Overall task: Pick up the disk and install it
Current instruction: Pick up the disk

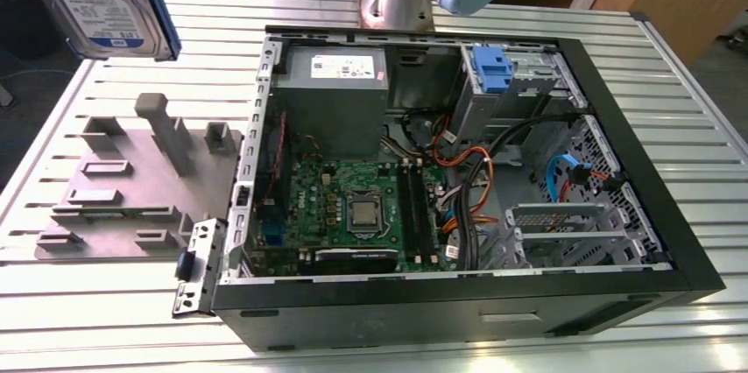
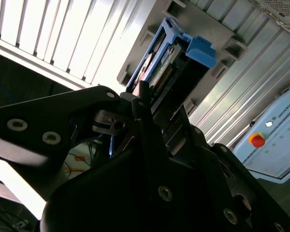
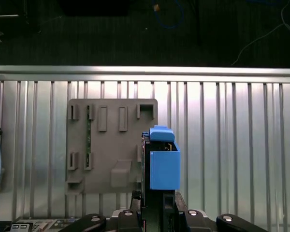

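Note:
The disk (image 1: 100, 5), silver-grey with a blue-and-white label and blue side rails, hangs high over the table at the exterior view's left, above the grey holder. In both wrist views it stands edge-on between my dark fingers, with its blue rail (image 3: 163, 166) and blue tab (image 2: 199, 49) towards the camera. My gripper (image 3: 157, 200) is shut on the disk (image 2: 171, 63), which is well clear of the grey holder (image 3: 111, 145) beneath it.
An open computer case (image 1: 654, 215) lies on the slatted metal table (image 1: 94, 320). Inside it are a grey power-supply box (image 1: 333, 84), a motherboard (image 1: 350, 207), cables, and a drive cage with a blue tab (image 1: 497, 66). The grey holder (image 1: 129, 189) has upright posts.

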Robot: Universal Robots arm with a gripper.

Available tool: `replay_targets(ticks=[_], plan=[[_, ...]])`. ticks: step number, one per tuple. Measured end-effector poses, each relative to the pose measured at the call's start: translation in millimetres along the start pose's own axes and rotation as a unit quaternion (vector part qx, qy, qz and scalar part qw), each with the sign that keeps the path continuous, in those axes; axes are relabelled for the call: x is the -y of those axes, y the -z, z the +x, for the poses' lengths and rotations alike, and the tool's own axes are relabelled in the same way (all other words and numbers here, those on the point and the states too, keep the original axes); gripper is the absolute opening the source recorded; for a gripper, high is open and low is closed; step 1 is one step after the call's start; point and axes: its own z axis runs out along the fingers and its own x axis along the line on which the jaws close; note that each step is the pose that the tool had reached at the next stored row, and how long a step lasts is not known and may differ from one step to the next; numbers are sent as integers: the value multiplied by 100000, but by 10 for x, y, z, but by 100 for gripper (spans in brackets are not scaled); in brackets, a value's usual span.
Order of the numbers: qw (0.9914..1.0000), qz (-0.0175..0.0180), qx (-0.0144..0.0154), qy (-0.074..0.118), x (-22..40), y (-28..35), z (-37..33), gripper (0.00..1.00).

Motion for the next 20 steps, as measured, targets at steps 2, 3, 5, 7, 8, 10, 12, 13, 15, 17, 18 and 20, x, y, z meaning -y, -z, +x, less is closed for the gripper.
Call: replay_targets(ticks=[2, 3, 5, 7, 8, 10, 12, 13, 15, 17, 18, 20], plan=[[100000, -2, -1, -1, -1, 25, -1, 35], [100000, 3, 1, 0, -2, 38, -1, 35], [100000, 0, 2, 1, -3, 65, -2, 35], [100000, 4, 3, 1, -4, 93, -3, 35], [100000, 5, 4, 1, -4, 108, -4, 35], [100000, 1, 1, 1, -5, 130, -4, 35], [100000, 5, 3, 1, -5, 135, -5, 35], [100000, 5, 4, 2, -5, 135, -5, 35], [100000, 2, 5, 1, -5, 135, -5, 35], [100000, -2, 0, 3, -5, 136, -5, 35], [100000, -12, -7, -3, -2, 138, -6, 35], [100000, -2, -2, 2, 11, 137, -5, 35]])
